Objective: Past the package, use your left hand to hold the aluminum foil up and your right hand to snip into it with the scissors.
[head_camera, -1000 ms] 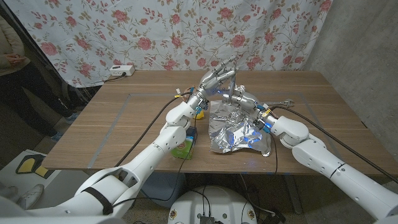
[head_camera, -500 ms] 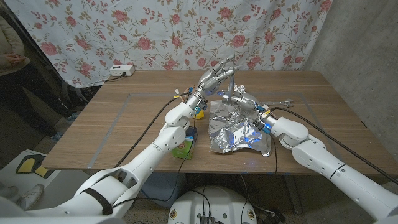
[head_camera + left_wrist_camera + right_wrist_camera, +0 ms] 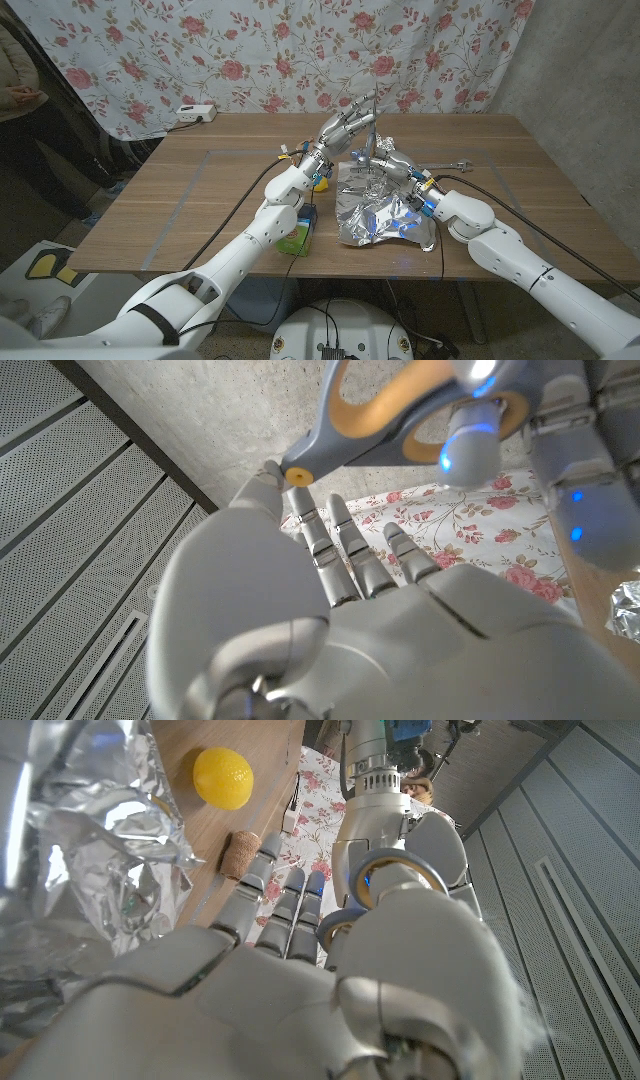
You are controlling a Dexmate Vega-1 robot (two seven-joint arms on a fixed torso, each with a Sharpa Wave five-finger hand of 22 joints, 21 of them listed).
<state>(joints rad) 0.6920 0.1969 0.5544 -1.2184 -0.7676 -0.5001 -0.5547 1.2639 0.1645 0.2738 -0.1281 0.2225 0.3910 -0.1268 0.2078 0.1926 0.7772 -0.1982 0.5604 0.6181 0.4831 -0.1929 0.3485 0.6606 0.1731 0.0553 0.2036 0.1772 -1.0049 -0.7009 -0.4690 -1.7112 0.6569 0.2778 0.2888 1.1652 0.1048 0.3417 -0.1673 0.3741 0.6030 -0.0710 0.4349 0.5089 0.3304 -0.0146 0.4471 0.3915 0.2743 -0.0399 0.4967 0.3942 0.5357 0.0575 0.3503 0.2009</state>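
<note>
Worktop [image 3: 180,200] carries crumpled aluminum foil [image 3: 385,215]. Left hand [image 3: 347,127] is raised above the foil's far edge, holding scissors, clear of the foil. Right hand [image 3: 390,163] over the foil closes beside the scissors [image 3: 400,420], likely positioning to snip. Lemon [image 3: 223,777] just beside foil; green box [image 3: 296,238] nearer.

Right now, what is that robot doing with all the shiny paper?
The robot is getting ready to cut aluminum foil that lies crumpled on the wooden table. Its left hand holds scissors with grey and orange handles, raised over the far part of the foil. Its right hand is lifted up beside them, closing; neither hand is pinching the foil. A yellow ball and a green package sit close by.
</note>
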